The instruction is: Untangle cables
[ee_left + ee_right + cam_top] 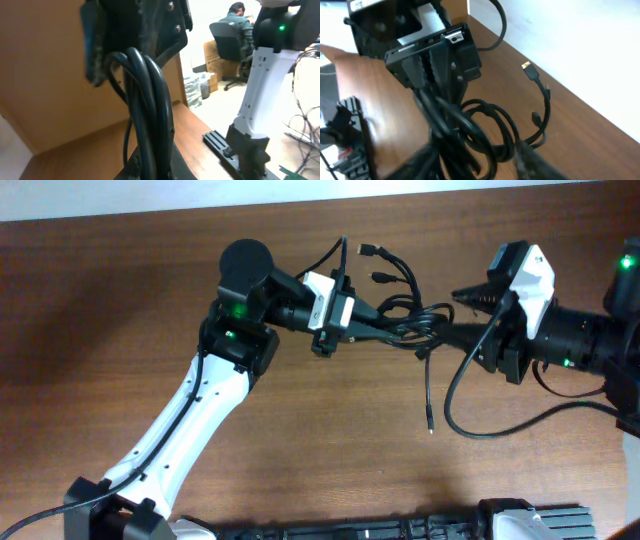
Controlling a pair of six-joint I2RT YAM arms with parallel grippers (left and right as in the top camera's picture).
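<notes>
The cables are a knotted bundle of thin black cords hanging over the table between my two grippers. Loose plug ends stick out at the back, and one strand hangs toward the front. My left gripper is shut on the bundle's left side; in the left wrist view the cords run up out of its jaws. My right gripper is at the bundle's right side. In the right wrist view its blurred fingers stand apart, open, with cable loops between them.
The brown wooden table runs under both arms. The right arm's own thick black wire loops over the table at the right. A black rail lies along the front edge. In the right wrist view the left gripper is close ahead.
</notes>
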